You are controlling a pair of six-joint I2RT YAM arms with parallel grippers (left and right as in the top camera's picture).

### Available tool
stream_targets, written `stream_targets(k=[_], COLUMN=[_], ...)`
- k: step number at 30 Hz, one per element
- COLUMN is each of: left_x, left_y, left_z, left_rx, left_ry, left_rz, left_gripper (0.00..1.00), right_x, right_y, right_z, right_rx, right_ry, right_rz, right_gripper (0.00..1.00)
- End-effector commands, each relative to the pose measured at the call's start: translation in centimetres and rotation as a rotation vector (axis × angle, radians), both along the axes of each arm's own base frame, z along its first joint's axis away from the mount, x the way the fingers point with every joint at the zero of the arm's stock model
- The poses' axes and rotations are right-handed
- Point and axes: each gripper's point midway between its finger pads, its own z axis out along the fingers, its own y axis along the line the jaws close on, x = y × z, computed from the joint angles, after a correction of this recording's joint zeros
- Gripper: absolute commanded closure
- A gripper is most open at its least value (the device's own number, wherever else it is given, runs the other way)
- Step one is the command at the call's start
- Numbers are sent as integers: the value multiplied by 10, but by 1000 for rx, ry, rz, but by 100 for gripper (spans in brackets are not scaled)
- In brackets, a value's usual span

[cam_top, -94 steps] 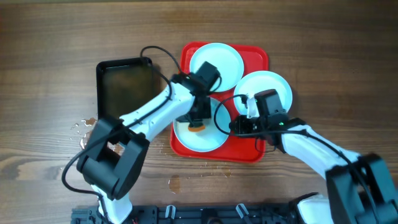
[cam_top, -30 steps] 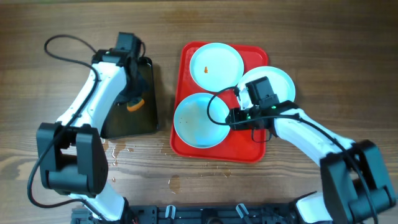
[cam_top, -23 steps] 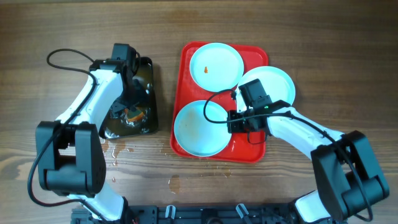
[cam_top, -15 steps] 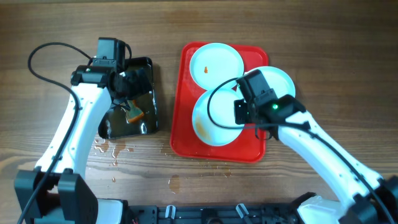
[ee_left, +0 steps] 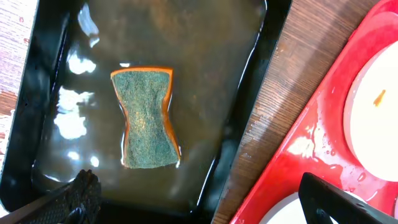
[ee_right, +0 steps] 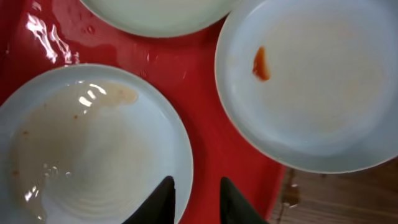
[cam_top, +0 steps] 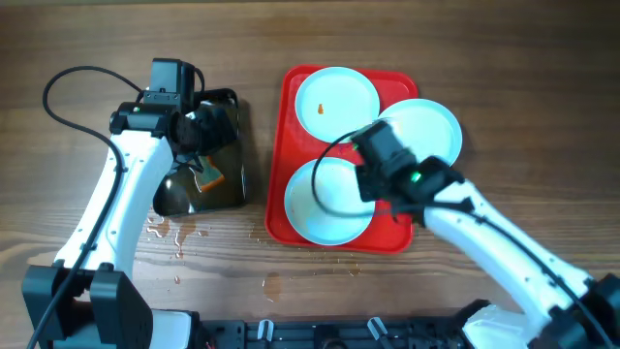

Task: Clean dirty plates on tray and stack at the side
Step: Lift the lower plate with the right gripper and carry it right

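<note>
The red tray point(cam_top: 291, 87) holds three pale plates. The far plate point(cam_top: 336, 97) point(ee_right: 311, 81) carries an orange-red smear. The right plate point(cam_top: 421, 131) overhangs the tray's edge. The near plate point(cam_top: 325, 204) point(ee_right: 93, 155) lies flat, wet, with faint streaks. My right gripper point(cam_top: 368, 184) point(ee_right: 199, 199) points down astride the near plate's right rim, jaws a little apart, one finger over the plate and one over the tray. My left gripper point(cam_top: 201, 134) point(ee_left: 205, 205) hangs wide open over the black tray, holding nothing.
A black tray point(cam_top: 179, 199) point(ee_left: 211, 74) of murky water stands left of the red tray, with a green and orange sponge point(cam_top: 208, 174) point(ee_left: 147, 118) lying in it. Water drops point(cam_top: 165, 233) spot the wooden table near its front.
My left gripper opened and dropped the sponge into the black tray. My right arm rose, and the near plate slid down-left to lie flat on the tray.
</note>
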Motion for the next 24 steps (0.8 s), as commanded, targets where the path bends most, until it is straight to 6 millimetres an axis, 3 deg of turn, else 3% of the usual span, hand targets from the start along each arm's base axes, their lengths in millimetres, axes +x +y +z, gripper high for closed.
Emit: stream_targets(k=[1, 4, 6, 7, 8, 9, 12, 15, 18, 19, 24], left_x=[0, 0, 0, 0, 0, 0, 0, 0, 0, 0, 1], left_y=[-1, -1, -1, -1, -1, -1, -1, -1, -1, -1, -1], left_z=[-1, -1, -1, -1, -1, -1, -1, -1, -1, -1, 0], left_rx=[-6, -6, -6, -6, -6, -6, -6, -6, -6, -6, -6], left_ry=[0, 0, 0, 0, 0, 0, 0, 0, 0, 0, -3], left_rz=[-15, -15, -16, -15, -15, -15, -15, -15, -15, -15, -16], left_gripper=[0, 0, 0, 0, 0, 0, 0, 0, 0, 0, 0], right_x=[-15, -18, -26, -32, -33, -33, -20, 4, 25, 28, 28], right_y=[11, -2, 8, 18, 16, 15, 0, -17, -36, -37, -39], right_z=[-39, -79, -95, -106, -111, -113, -109, -79, -13, 9, 75], right_rx=[174, 136, 189, 236, 233, 228, 155, 76, -23, -50, -301], right_ry=[263, 381, 462, 516, 534, 541, 472, 308, 27, -63, -376], right_rz=[11, -21, 19, 33, -5, -40, -141, -160, -153, -152, -90], right_gripper=[66, 65, 66, 78, 91, 96, 96, 96, 96, 96, 96])
